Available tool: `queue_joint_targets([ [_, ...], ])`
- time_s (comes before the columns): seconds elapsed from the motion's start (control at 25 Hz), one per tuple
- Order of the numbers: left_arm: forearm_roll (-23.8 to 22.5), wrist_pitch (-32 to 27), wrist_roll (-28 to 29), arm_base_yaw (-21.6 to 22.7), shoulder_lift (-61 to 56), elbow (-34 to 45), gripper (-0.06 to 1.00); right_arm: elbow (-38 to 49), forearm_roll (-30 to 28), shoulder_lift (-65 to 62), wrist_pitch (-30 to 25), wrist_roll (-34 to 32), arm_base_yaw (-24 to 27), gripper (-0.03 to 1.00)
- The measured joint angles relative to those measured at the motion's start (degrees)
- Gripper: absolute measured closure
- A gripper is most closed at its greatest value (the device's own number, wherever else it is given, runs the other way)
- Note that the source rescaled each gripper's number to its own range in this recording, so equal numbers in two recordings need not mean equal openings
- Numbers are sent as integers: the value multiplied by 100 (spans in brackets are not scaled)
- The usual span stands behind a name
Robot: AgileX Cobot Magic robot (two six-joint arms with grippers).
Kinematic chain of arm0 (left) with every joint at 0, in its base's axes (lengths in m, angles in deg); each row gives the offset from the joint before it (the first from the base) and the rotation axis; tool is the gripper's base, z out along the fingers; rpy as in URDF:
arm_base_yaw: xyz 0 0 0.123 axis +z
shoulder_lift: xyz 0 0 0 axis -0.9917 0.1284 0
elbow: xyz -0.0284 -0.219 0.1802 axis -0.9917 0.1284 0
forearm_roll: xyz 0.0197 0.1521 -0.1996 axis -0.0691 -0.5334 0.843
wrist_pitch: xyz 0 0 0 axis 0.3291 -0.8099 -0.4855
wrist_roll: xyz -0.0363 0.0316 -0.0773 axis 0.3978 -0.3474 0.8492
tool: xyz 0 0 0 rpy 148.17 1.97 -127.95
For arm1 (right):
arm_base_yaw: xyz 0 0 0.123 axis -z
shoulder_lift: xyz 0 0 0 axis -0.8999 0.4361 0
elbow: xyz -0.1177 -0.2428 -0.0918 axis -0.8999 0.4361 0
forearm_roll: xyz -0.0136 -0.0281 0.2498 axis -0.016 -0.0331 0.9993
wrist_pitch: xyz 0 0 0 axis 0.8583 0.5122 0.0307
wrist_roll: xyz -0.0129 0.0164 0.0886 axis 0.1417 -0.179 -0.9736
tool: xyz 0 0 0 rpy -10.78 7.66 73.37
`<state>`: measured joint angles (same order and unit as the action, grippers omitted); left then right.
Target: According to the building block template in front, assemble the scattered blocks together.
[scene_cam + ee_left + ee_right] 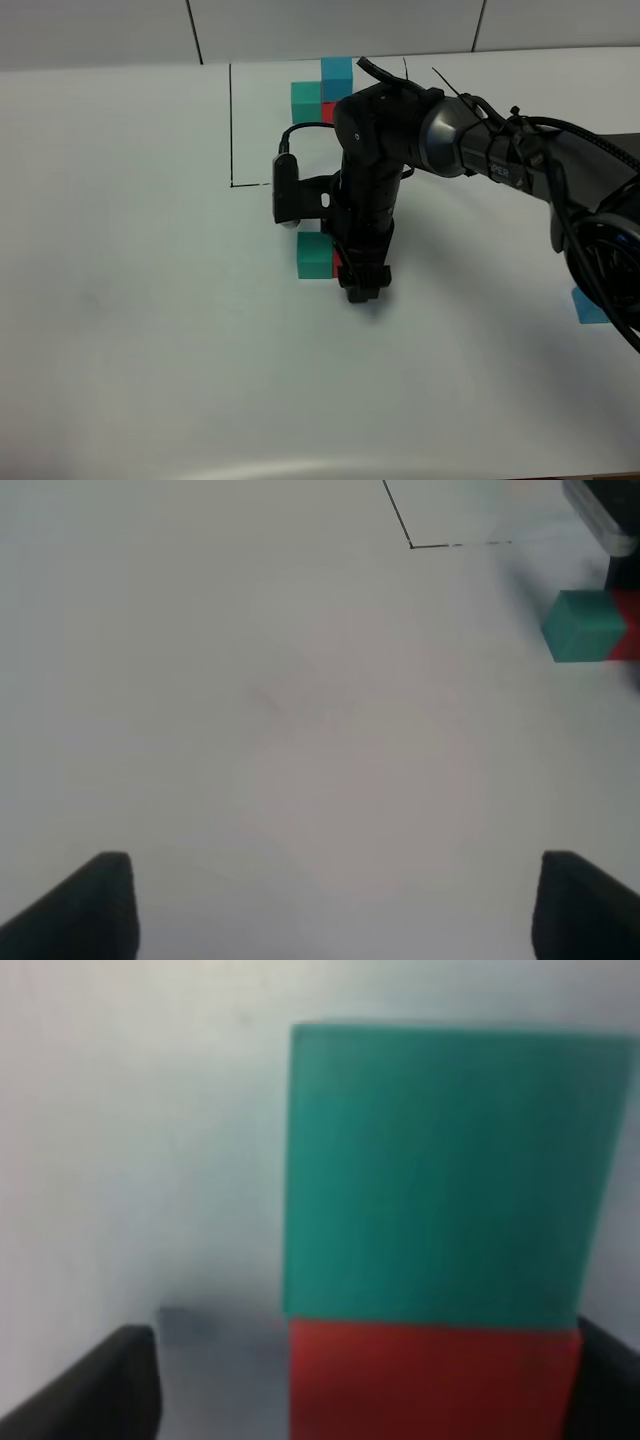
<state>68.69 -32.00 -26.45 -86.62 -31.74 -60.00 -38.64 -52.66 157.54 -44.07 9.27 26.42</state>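
blurred red cube apparently abuts teal-green cube

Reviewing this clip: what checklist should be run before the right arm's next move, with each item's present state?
1. Teal-green matte cube flush against red matte cube: ok, touching in the right wrist view.
2. Right gripper open, straddling the red cube: ok; a gap shows beside one finger.
3. Other finger clear of the red cube: cannot tell.
4. Loose blue matte cube standing free for pickup: cannot tell, the right arm partly hides it.
5. Left gripper open and empty: ok.
6. Black-outlined template trio visible for comparison: ok, partly covered.
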Motion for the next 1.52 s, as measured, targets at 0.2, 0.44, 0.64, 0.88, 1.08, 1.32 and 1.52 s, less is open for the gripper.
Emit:
queue_joint_targets([
  [0.2, 0, 0, 0, 0, -5, 0, 20, 215, -230, -664, -79, -977, 371, 33],
  [0.44, 0, 0, 0, 0, -6, 0, 20, 1537, -1226, -1817, 289, -3166, 1001, 32],
  [0.64, 0, 0, 0, 0, -6, 0, 20, 2995, -1360, -2893, 852, -4646, 1766, 32],
  [0.88, 0, 0, 0, 0, -6, 0, 20, 4418, -1291, -3631, 1515, -5919, 2482, 32],
  [1.08, 0, 0, 0, 0, -6, 0, 20, 4962, -976, -3678, 1908, -6036, 2800, 32],
  [1.32, 0, 0, 0, 0, -6, 0, 20, 5104, -820, -3435, 2405, -5875, 3053, 35],
  [1.52, 0, 0, 0, 0, -11, 0, 20, 5134, -795, -3161, 2559, -5703, 3219, 52],
])
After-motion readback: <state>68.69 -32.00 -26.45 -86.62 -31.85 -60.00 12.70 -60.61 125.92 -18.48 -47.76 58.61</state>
